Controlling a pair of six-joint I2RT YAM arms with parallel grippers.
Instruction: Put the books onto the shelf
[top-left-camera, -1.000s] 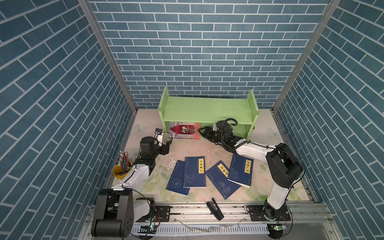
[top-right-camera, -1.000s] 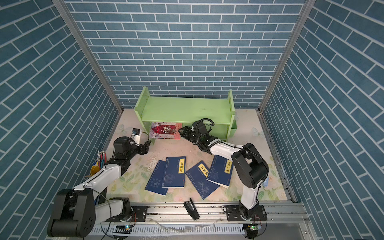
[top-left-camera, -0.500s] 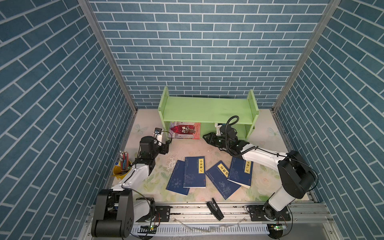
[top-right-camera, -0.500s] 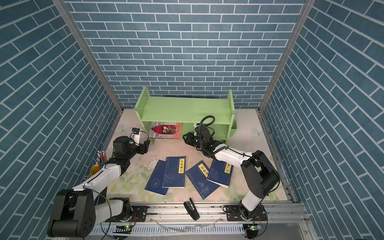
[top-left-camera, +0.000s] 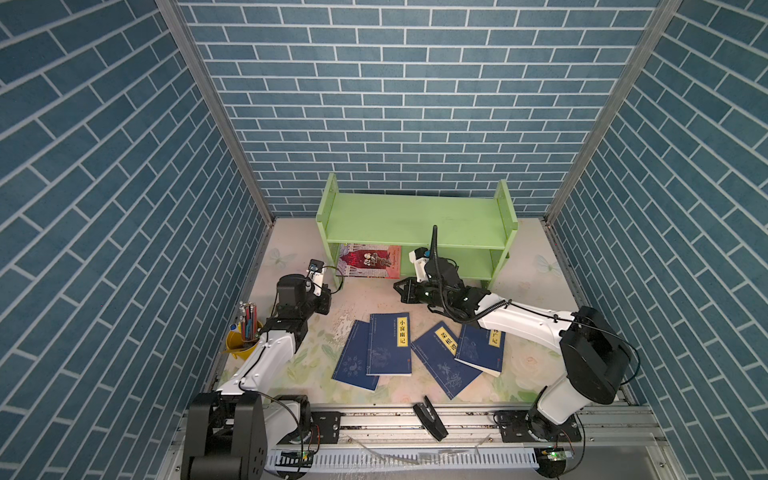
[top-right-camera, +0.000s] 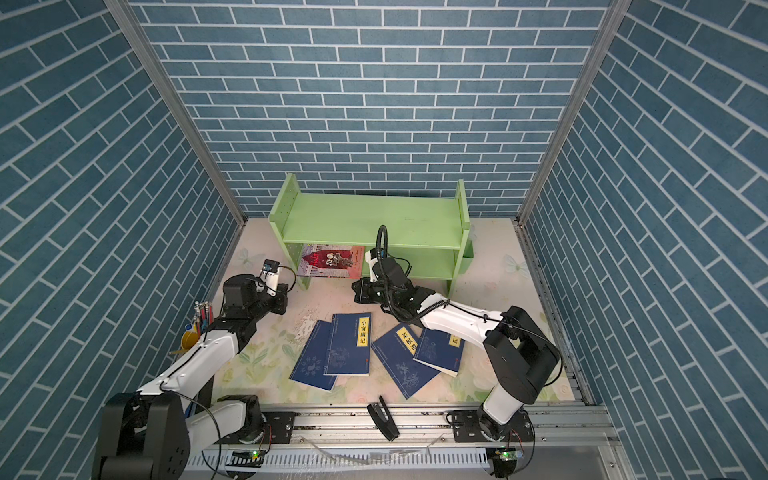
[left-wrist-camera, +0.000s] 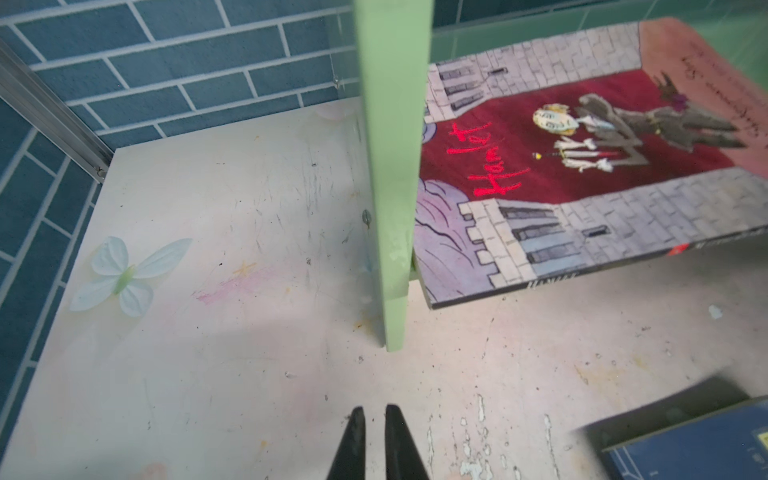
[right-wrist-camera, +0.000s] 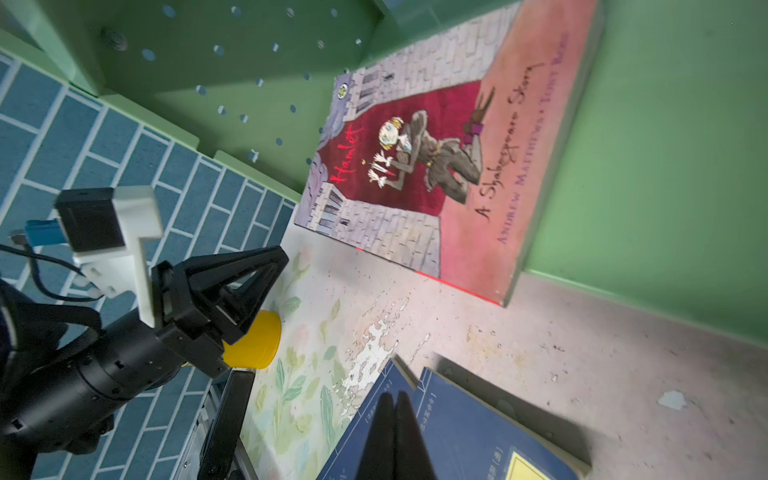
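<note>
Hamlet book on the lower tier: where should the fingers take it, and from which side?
Pinch the Hamlet book by its spine edge, which overhangs the lower tier of the shelf, coming in level from the open front. It lies flat, so probably only that overhang leaves room for a finger underneath.

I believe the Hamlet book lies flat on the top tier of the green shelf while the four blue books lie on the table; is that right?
Not quite: the Hamlet book lies flat on the lower tier of the green shelf, not the top one, as both top views show. The four blue books do lie on the table.
</note>
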